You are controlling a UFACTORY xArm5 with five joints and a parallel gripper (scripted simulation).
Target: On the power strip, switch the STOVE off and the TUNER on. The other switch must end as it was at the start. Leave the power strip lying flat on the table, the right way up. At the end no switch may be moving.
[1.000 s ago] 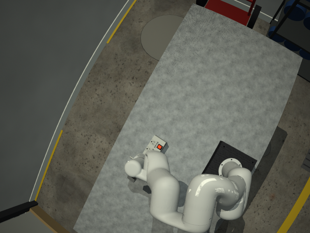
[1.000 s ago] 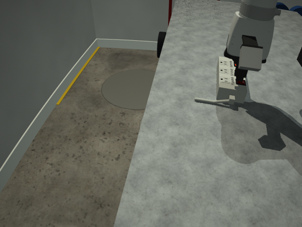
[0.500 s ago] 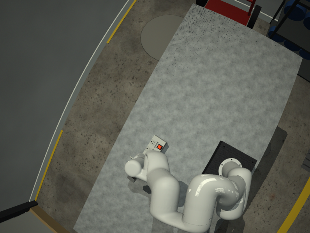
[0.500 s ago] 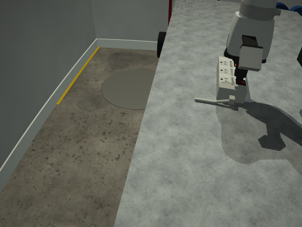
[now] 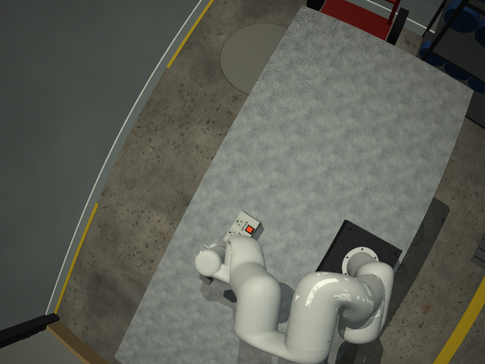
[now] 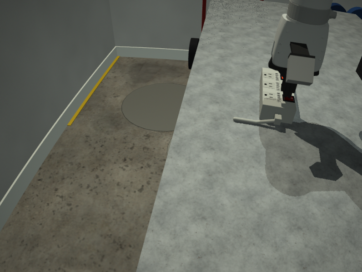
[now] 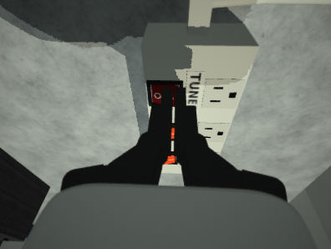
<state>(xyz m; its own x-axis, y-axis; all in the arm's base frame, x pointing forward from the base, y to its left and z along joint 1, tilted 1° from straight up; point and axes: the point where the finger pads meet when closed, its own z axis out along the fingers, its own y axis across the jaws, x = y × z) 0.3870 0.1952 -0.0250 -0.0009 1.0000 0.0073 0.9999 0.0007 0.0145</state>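
A cream power strip [image 5: 244, 226] [image 6: 270, 96] [image 7: 217, 109] lies flat on the grey table [image 5: 325, 148] [image 6: 228, 175]. It has three sockets, labels and red rocker switches along one side. Its stub cable [image 6: 251, 120] points toward the table's left edge. My gripper [image 7: 173, 103] [image 6: 289, 98] is shut, with nothing between the fingers. Its tips rest on the dark red TUNER switch [image 7: 156, 95]. Behind the fingers a brighter red switch [image 7: 170, 159] shows through the gap. In the top view the end switch [image 5: 249, 229] glows red; the arm hides the others.
The arm's black base plate [image 5: 353, 238] sits at the table's right edge. The table's left edge [image 6: 175, 128] runs close to the strip, with the floor [image 6: 102, 163] below. A red cart [image 5: 353, 15] and dark shelving [image 5: 458, 42] stand beyond the far end.
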